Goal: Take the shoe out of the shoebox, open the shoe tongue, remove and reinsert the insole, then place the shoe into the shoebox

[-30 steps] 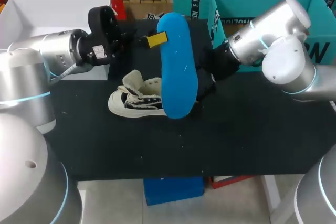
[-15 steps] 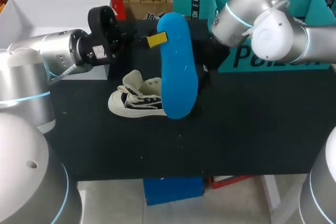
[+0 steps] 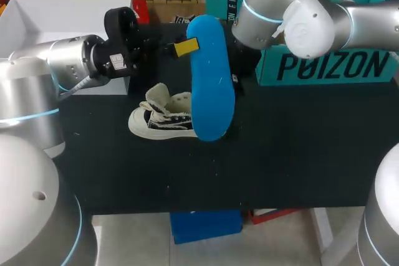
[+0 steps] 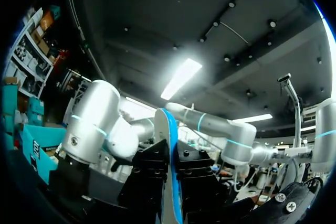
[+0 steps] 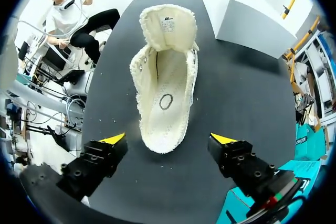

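Shoe [image 3: 163, 118]: on table [image 3: 299, 154], tongue open. Blue insole [image 3: 211, 85]: clamped in left gripper [image 3: 187, 47]. Right gripper [image 5: 168, 138]: spread wide over shoe.

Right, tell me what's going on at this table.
The left gripper is shut on a blue insole and holds it up above the table. The shoe sits on the table with its tongue pulled open. The right gripper hangs open above the shoe, touching nothing.
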Tool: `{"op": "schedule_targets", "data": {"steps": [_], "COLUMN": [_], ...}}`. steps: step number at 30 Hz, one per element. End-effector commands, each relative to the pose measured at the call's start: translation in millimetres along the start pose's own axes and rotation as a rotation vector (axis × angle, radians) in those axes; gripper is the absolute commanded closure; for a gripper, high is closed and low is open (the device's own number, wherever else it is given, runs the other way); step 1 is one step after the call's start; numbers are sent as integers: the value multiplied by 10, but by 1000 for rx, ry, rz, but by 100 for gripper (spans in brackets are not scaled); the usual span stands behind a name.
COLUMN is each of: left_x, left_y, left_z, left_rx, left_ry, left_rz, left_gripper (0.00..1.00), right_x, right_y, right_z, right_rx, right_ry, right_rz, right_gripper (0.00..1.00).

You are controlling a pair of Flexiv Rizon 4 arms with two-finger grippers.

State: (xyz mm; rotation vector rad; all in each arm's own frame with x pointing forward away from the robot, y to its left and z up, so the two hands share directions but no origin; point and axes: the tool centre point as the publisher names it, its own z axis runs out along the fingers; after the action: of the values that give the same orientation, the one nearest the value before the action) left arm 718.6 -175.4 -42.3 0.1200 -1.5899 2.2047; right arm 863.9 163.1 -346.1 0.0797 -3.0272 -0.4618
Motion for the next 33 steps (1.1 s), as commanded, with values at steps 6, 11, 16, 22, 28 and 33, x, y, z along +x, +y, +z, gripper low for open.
{"op": "schedule_targets", "data": {"steps": [6,11,16,22,28,33], "left_x": [0,0,0,0,0,0], "left_y": [14,14,14,14,14,14], "left_z": [10,10,10,10,10,10], "left_rx": [2,2,2,2,2,2], "left_ry": [-3,-3,-3,-3,-3,-3], "left_rz": [2,2,2,2,2,2], "left_gripper": [100,100,100,100,100,100], "right_x": [-70,-48,-13,4,-9,-9], "right_y": [114,148,159,190,237,260], "right_z": [-14,-17,15,48,71,71], "right_rx": [227,264,274,279,274,252], "right_ry": [10,1,-4,-12,-18,-20], "right_rz": [-7,8,31,45,50,48], "right_gripper": [0,0,0,0,0,0]}}
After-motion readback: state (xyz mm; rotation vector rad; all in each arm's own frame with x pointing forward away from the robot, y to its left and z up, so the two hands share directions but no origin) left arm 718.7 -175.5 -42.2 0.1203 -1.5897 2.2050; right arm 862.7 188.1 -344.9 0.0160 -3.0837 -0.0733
